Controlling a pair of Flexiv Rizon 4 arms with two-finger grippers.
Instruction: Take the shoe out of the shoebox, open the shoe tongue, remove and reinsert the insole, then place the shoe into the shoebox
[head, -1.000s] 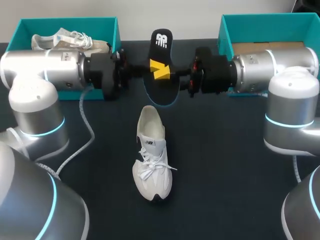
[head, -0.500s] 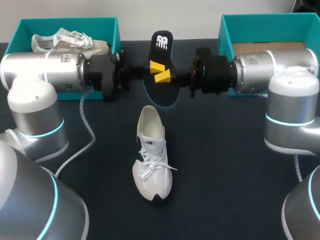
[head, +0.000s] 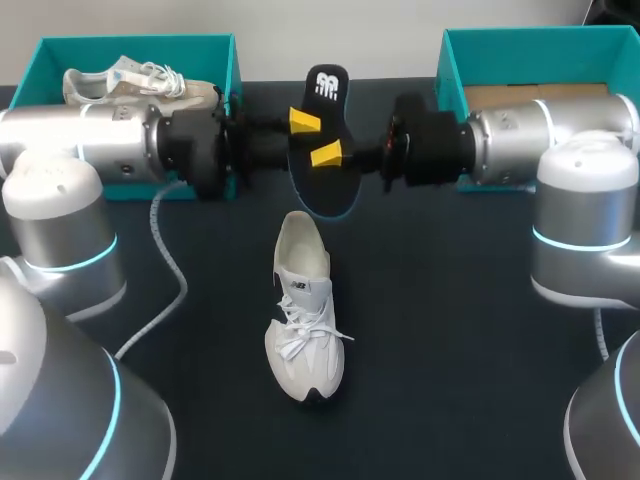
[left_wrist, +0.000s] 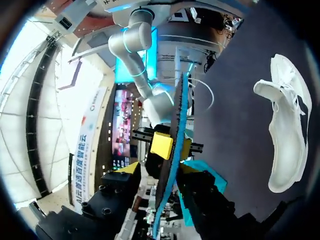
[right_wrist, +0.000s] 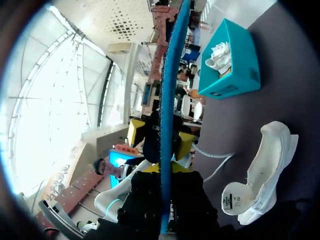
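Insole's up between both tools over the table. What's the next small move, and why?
Probably back the left tool clear of the insole: its fingers stand apart on either side of it, while the right tool looks shut on it. That frees the right tool to carry it to the white shoe.

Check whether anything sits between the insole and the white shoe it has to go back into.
Nothing visible does: the insole hangs above bare table, with the shoe lying just nearer, its opening uncovered.

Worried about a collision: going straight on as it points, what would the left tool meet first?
Probably the right tool, shut on the insole just ahead; depth is unclear.
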